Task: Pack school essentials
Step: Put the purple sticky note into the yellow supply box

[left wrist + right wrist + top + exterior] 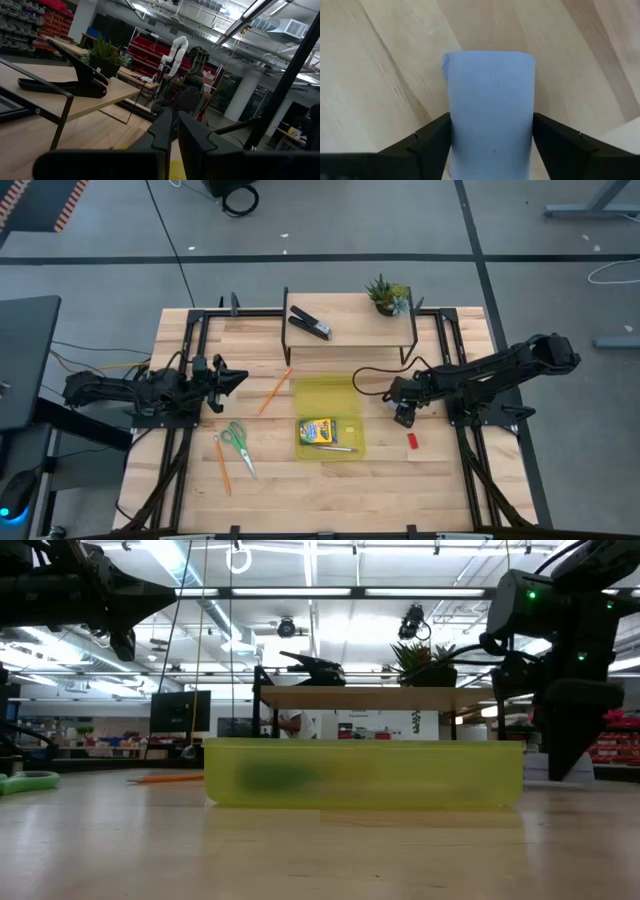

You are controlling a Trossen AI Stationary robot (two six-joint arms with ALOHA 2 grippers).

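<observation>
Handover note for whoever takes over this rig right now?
Right gripper: shut on the pale blue notepad, right of the yellow bin.
Left gripper: shut, empty, waiting at the table's left.
Done: crayon box and pen in the bin.
Left: notepad, red eraser, scissors, two orange pencils.

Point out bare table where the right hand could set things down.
Bare wood lies right of the red eraser and along the front edge below the yellow tray. Crowded: left of it, with scissors and pencils. Right hand grips the notepad.
</observation>
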